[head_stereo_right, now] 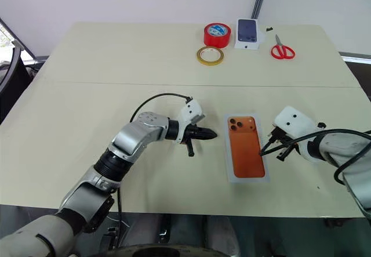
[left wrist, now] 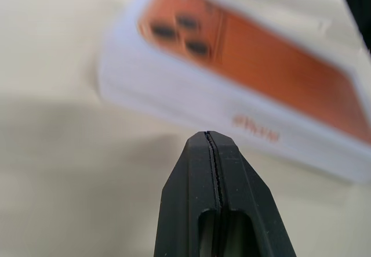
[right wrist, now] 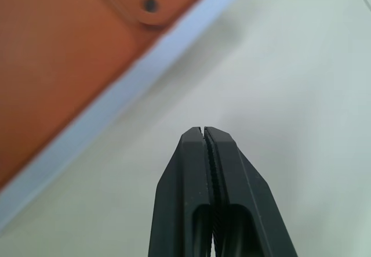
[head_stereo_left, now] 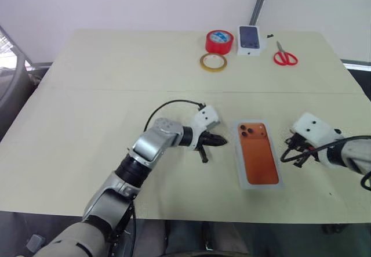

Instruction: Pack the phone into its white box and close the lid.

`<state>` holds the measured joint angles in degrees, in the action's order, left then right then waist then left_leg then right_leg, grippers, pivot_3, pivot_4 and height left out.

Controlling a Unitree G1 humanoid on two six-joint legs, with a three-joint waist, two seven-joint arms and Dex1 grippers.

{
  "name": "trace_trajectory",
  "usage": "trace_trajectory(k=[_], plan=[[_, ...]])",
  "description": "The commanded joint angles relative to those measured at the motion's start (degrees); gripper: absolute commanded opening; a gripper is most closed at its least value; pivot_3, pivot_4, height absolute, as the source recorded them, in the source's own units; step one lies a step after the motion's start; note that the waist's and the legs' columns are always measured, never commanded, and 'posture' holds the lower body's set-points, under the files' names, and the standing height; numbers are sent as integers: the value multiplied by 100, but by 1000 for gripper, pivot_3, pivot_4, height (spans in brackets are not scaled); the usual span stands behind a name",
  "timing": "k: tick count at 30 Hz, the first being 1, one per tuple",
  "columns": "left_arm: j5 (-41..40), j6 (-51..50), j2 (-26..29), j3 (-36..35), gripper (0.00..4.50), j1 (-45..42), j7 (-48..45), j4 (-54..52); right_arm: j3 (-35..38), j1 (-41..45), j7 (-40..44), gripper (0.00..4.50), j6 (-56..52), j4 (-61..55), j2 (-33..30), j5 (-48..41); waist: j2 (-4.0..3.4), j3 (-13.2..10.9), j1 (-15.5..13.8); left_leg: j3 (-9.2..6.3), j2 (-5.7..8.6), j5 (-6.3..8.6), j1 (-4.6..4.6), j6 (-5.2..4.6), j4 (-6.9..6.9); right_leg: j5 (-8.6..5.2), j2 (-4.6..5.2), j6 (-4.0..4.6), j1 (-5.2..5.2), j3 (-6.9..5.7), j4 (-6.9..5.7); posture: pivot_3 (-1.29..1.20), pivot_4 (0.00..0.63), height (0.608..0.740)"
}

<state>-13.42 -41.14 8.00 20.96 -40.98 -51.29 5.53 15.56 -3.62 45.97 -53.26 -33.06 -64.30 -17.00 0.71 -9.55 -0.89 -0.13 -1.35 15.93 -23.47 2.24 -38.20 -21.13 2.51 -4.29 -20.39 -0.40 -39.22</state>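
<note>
Near the bench's front edge, the white box (head_stereo_right: pixel 246 148) is lying closed under the lid (head_stereo_left: pixel 259 154), flanked by the left gripper (head_stereo_right: pixel 212 134) and right gripper (head_stereo_right: pixel 265 150), both pressed together; a careless sweep could be knocking it askew.

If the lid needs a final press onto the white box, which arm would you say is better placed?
Probably neither: the right gripper, shut, hangs right beside the lid; the left gripper, also shut, is at least as near.
</note>
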Motion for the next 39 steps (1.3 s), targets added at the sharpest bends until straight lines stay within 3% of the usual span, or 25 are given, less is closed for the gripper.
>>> trace_trajectory(k=[1, 10, 17, 20, 25, 29, 35, 39], plan=[[-164, 89, -227, -99, 0, -316, 42, -160, 416, -201, 354, 85, 122, -468, 86, -343, 0, 0, 4, 0, 1, 0, 0, 0, 0, 0, 0, -1, 0, 0, 0, 0, 150, 740], [504, 506, -696, 300, 0, -857, 500, 1332, -325, -78, -360, 85, -362, -587, 493, -268, -2, 1, 30, -1, 0, 1, 9, -1, 2, 0, -5, 0, 4, 2, -1, 0, 150, 740], [832, 643, -766, 378, 0, -884, 669, 1911, -584, -5, -749, 85, -543, -509, 653, -234, 22, 16, 22, -3, 0, 1, 42, -2, 1, 1, -5, -1, 43, 3, 1, 0, 150, 740], [864, 641, -761, 360, 0, -806, 691, 1905, -667, -36, -840, 85, -516, -514, 666, -225, 26, 14, 28, -3, 0, 6, 114, -8, 11, 0, -4, -1, 114, 3, 19, 0, 150, 740], [564, 609, -725, -54, 0, -692, 698, 1545, -447, 55, -886, 85, -392, -526, 759, -320, 27, 15, 48, -3, -1, 7, 117, -9, 12, 0, -4, -1, 117, 3, 20, 0, 150, 740], [335, 558, -354, -223, 0, -514, 349, 913, -131, 228, -858, 85, -458, -398, 698, -376, 22, 13, 71, -3, -4, 7, 113, -8, 14, 0, -6, -2, 109, 4, 18, 0, 150, 740], [177, 478, 462, 137, 0, -63, -447, -27, 32, 188, -655, 85, -437, -167, 412, -341, 11, 7, 16, -1, -3, 6, 103, -6, 18, -1, -3, -1, 97, 4, 19, 0, 150, 740], [286, 482, 530, 498, 0, 98, -607, -211, -151, -14, -574, 85, -321, 6, 239, -201, 12, 7, -7, -2, 10, 6, 100, -8, 17, -1, 11, -2, 102, 3, 23, 0, 150, 740]])
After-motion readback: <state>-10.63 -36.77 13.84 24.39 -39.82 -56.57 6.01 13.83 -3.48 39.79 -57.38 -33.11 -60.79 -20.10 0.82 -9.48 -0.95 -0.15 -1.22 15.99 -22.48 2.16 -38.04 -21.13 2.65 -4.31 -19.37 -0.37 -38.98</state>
